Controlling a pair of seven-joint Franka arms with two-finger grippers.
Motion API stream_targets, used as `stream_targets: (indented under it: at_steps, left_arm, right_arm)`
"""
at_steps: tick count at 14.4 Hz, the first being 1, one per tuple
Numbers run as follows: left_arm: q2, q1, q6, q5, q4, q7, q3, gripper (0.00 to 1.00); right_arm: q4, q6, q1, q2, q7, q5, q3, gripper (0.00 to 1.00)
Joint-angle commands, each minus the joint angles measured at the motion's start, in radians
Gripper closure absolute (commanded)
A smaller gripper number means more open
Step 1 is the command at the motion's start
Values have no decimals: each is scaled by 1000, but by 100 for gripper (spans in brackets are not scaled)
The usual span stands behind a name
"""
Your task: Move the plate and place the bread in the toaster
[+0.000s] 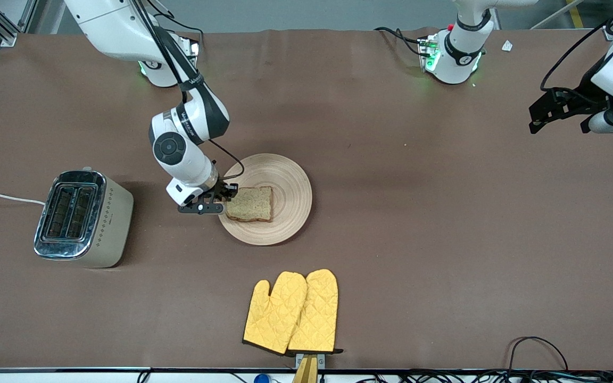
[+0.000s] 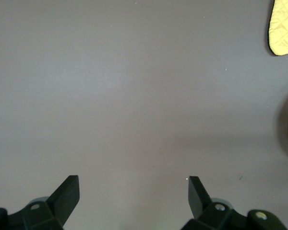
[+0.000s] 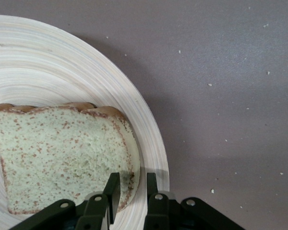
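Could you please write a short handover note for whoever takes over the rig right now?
Right gripper: down at the plate, fingers part open around the edge of the bread toward the toaster.
Left gripper: open, holding nothing, waiting over bare table at the left arm's end.
Bread lies flat on the plate at mid-table. Toaster stands at the right arm's end, both slots empty.
Done: bread reached.
Left: grip and lift the bread and put it in a toaster slot.
Yellow oven mitts lie nearer the front camera than the plate.
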Motion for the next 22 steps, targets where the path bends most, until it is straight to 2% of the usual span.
stream_targets:
  at_steps: [1,4,9,22]
  left_arm:
    - [19,-2,-3,23,24,-14,-16,0]
    - [19,0,-3,20,25,-12,-16,0]
    - [19,3,-3,19,25,-12,-16,0]
    - [21,15,1,22,25,1,-16,0]
  right_arm:
    - [-31,15,1,-24,26,-15,0,70]
    - [-31,15,1,-24,26,-15,2,76]
    - [-29,19,1,-23,26,-15,2,78]
    - [-64,88,5,-21,27,-15,2,76]
